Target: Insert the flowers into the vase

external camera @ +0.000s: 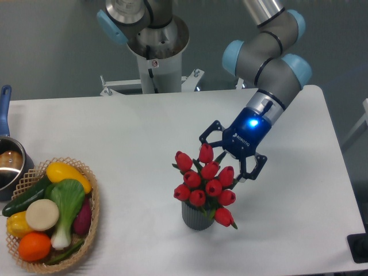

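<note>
The red tulips point(204, 181) stand with their stems down in the dark grey ribbed vase point(197, 218) near the front middle of the table. Only the lower part of the vase shows below the buds and leaves. My gripper point(229, 158) is just behind and to the right of the bunch, with its fingers spread wide on either side of the top buds. It is open and holds nothing.
A wicker basket point(92, 190) at the front left holds vegetables, among them a bok choy point(66, 207), a yellow squash and an orange. A steel pot with a blue handle point(6, 161) stands at the left edge. The arm's base point(152, 52) is at the back.
</note>
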